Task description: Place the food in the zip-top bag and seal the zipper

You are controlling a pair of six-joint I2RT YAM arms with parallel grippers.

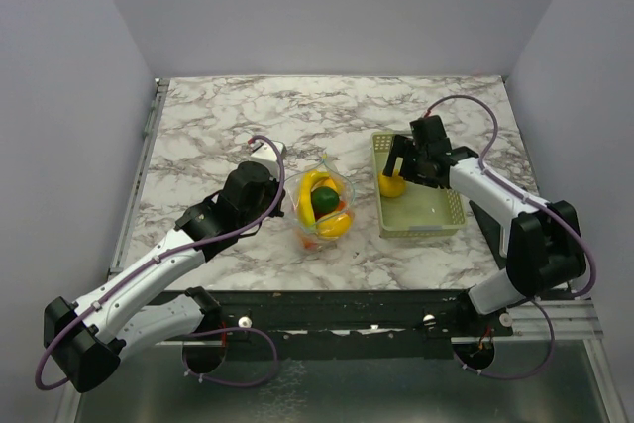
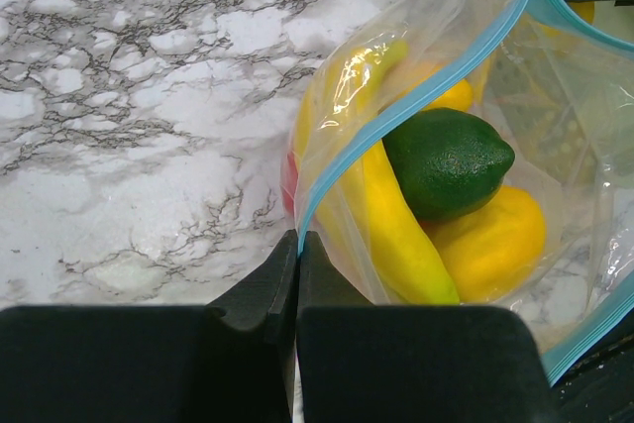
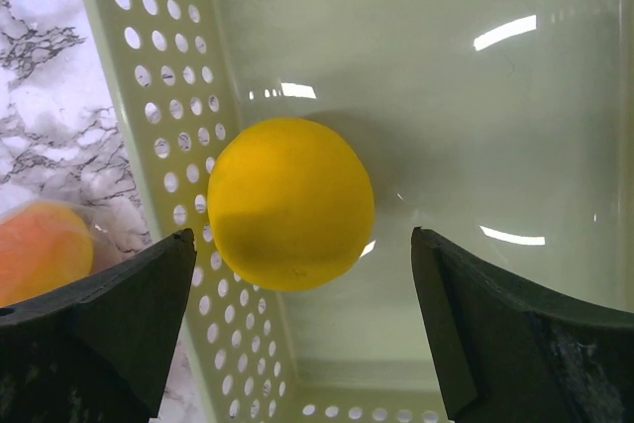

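Right wrist view: smooth round yellow plastic lemon [image 3: 290, 203] lies straight ahead between the fingers of the right gripper [image 3: 302, 245], just beside the perforated wall of the pale green slotted plastic basket [image 3: 149, 96]. Jaws spread wide, flanking it, not touching. Probably light, hard and glossy, so apt to roll or squirt out; grip squarely across its widest middle.

Left gripper [image 2: 297, 245], pressed together, pinches the light blue zipper strip [image 2: 416, 101] of the clear crinkly zip-top bag [image 2: 347, 86]. Mouth gapes ahead of its tips; film looks limp. Yellow banana [image 2: 396, 225] and dark green round piece [image 2: 448, 160] lie inside. White marbled table [image 2: 119, 96] beneath.
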